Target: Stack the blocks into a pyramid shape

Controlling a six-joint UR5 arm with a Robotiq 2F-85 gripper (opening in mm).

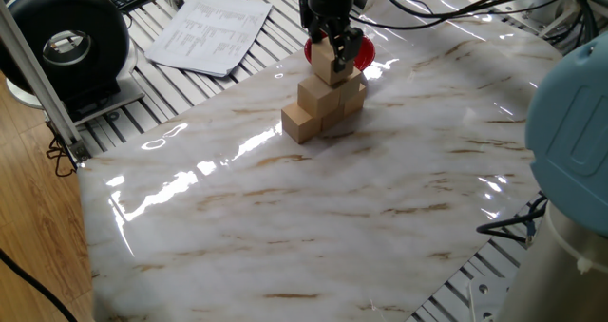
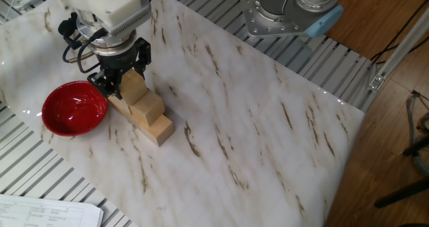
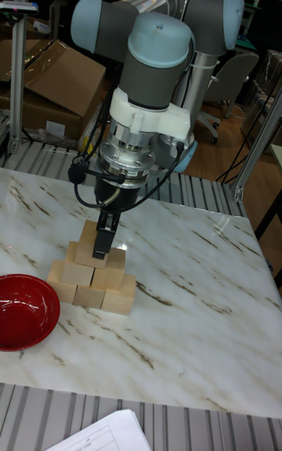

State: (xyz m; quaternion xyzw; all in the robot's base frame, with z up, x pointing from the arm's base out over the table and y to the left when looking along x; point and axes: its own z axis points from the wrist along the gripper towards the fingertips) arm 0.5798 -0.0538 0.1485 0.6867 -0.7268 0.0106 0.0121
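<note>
1. Marbled white table [image 1: 313,208] fills most of each view, with ribbed metal decking around its edges.
2. Six light wooden blocks [image 3: 90,275] form a pyramid on the table: three in the bottom row, two above them, one on top.
3. In the tall fixed view the bottom row and middle row show clearly; part of the top block [image 1: 330,64] is hidden behind a gripper finger.
4. A grey and pale blue robot arm [image 3: 157,52] reaches down over the stack.
5. Its gripper [image 1: 332,48] is at the peak, with black fingers [image 3: 103,241] on opposite sides of the top block. They sit right against the block's sides, but whether they are pressing on it or just clear of it cannot be told.
6. The top block rests on the two middle blocks.
7. A red bowl [image 2: 74,108] sits on the table just beside the pyramid, near but not touching it as far as can be seen.
8. Printed sheets of paper [image 1: 214,29] lie on the decking beyond the table, and a round black device [image 1: 66,42] stands nearby in one fixed view.
</note>
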